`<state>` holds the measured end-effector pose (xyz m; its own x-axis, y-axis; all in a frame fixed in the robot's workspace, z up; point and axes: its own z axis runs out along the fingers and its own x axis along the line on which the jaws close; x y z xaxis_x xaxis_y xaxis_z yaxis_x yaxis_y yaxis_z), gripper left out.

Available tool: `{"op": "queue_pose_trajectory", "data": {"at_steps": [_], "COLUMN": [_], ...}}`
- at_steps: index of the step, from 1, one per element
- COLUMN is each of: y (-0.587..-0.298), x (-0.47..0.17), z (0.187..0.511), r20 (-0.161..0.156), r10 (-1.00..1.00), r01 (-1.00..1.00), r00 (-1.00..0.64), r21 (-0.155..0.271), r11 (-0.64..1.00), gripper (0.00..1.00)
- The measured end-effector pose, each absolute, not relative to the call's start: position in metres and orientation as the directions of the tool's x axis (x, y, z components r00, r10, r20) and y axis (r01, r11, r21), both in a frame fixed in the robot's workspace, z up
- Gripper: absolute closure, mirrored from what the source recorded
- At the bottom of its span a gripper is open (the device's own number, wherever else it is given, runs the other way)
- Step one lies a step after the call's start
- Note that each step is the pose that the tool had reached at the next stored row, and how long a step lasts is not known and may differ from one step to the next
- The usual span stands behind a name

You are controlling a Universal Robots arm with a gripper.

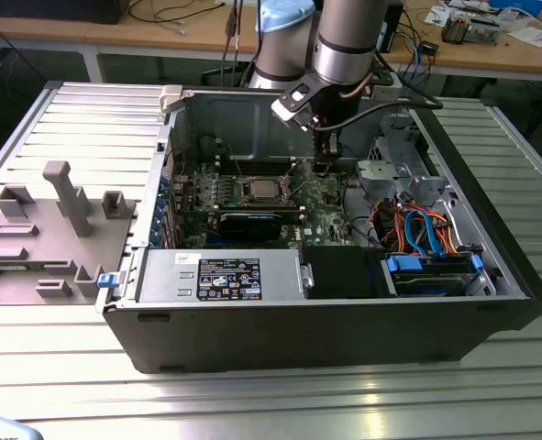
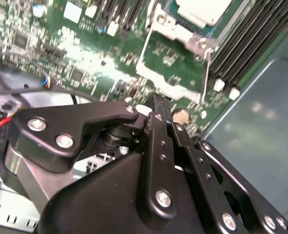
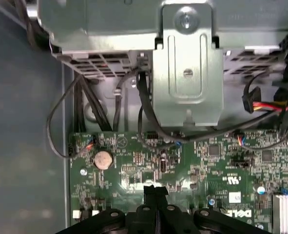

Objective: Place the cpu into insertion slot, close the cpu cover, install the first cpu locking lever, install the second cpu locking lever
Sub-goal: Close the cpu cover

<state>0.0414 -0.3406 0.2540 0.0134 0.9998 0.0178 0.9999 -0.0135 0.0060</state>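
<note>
the gripper with its black linkage is closest in both wrist views. its two fingers are pressed together with nothing between them, and the tips point down at the green motherboard. in the exterior view the arm stands almost vertical over the open computer case, with the wrist lowered inside. the gripper hangs near the insertion slot, on the exterior view's right of it. the cpu lies in the slot, with the silvery cpu cover around it.
</note>
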Motion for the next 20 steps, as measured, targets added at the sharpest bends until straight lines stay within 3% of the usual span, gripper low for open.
{"op": "queue_pose_trajectory", "data": {"at_steps": [20], "y": [-0.341], "x": [0.019], "z": [0.253], "r20": [0.018], "r10": [1.000], "r01": [1.000], "r00": [0.013], "r21": [0.006], "r11": [-0.014], "gripper": [0.89]}}
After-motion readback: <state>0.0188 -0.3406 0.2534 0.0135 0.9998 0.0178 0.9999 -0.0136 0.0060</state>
